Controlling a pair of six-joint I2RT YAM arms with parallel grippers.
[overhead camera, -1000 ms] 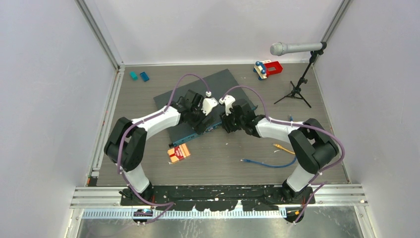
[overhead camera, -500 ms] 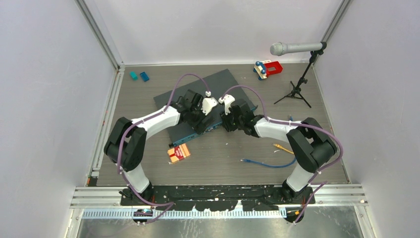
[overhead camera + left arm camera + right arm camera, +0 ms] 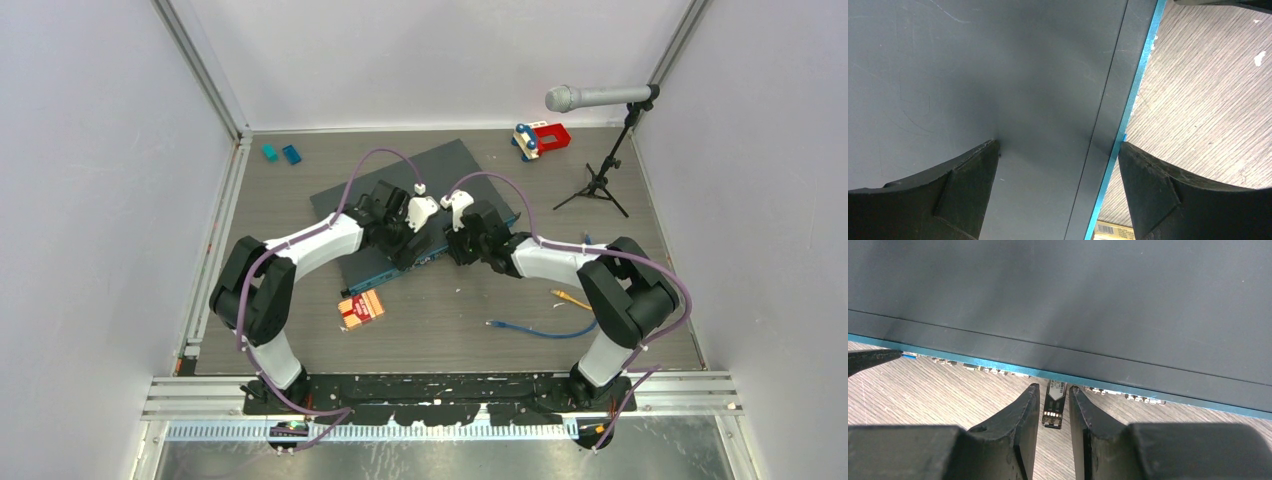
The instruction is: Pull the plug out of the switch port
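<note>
Switch (image 3: 1058, 300): flat slate-grey matte box with a thin teal front edge, on wood-grain table (image 3: 1208, 100).
Plug (image 3: 1054, 410): small black oblong with gold contacts, protruding from the switch's front.
Right gripper (image 3: 1053, 388): black wedge fingers closely flank the plug; grip cannot be told.
Left gripper (image 3: 1058, 145): jaws apart, straddling the switch's edge.

Your top camera sits above and behind the arm bases, looking steeply down over the whole table (image 3: 450, 300) from a distance. Your left wrist camera looks straight down, very near the switch (image 3: 973, 75), its teal front edge running diagonally. Your right wrist camera faces that same edge from the table side, equally close. All three views share this edge.
</note>
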